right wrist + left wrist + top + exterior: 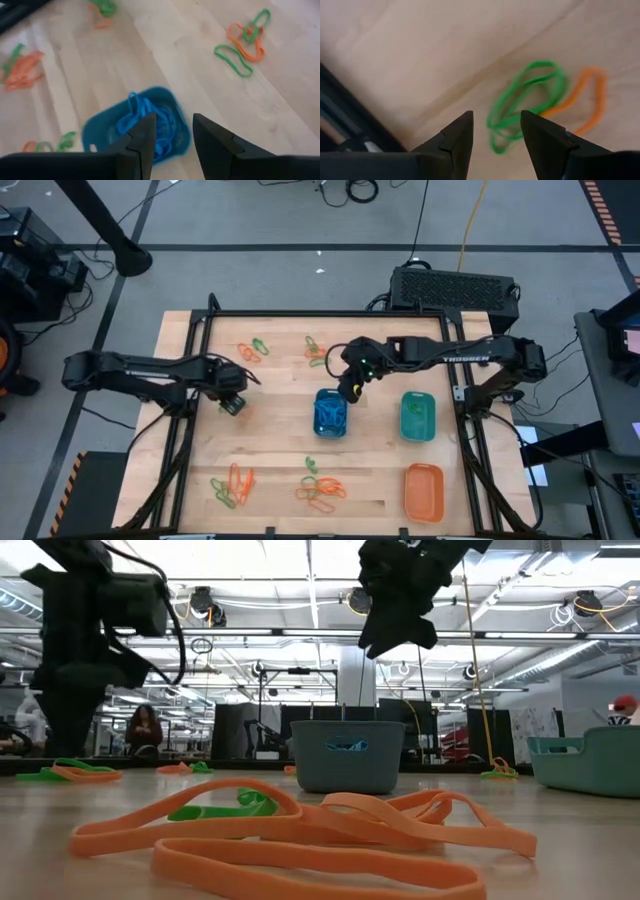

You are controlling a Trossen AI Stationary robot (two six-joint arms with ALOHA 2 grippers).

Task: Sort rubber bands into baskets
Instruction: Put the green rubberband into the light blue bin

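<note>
Left gripper [496, 132] jaws spread, hovering over a green rubber band [522, 102] far left of the blue basket [331, 413]. Right gripper [172, 131] jaws apart, empty, above that basket. Bands look light, floppy, stretchy; pinch one strand.

open-plan lab — ceiling ducts [300, 632], floor cables [350, 190], seated person [145, 728]
</note>
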